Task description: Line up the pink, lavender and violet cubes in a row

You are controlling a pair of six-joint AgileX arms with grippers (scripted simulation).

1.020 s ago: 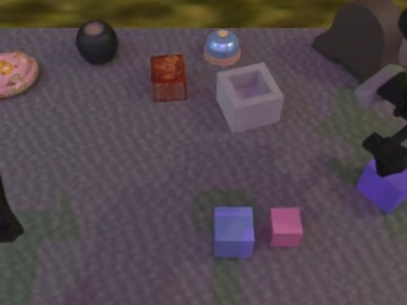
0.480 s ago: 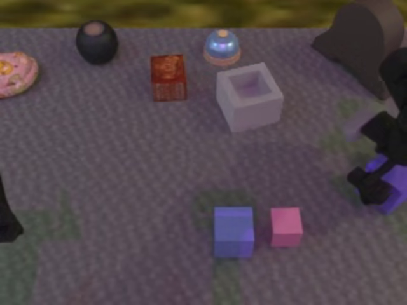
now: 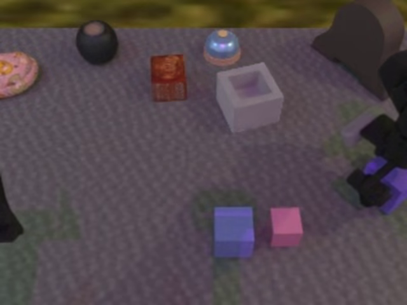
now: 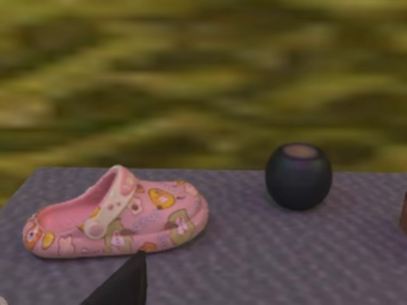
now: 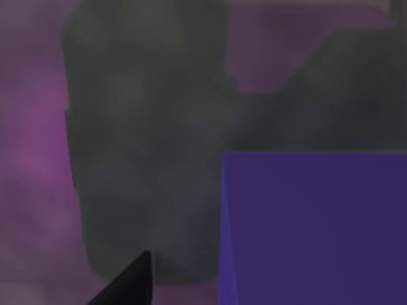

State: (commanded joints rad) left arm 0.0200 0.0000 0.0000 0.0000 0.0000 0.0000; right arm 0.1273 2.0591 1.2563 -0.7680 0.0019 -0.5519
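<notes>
My right gripper point(image 3: 374, 187), clamped on the violet cube point(image 3: 395, 188), has yet to move it leftward, leaving 1 cube to join the pink cube point(image 3: 286, 226) and lavender cube point(image 3: 233, 231).

Place: a rendered simulation scene, not a real room
Surface point(image 3: 127, 159): flat purple-grey mottled texture with greenish patches
Backdrop point(image 4: 203, 76): blurred olive-yellow smear, no walls or furniture
Clutter: unrelated props, a pink clog point(image 4: 117, 213), a black round speaker point(image 3: 96, 42), a bell point(image 3: 222, 47)
</notes>
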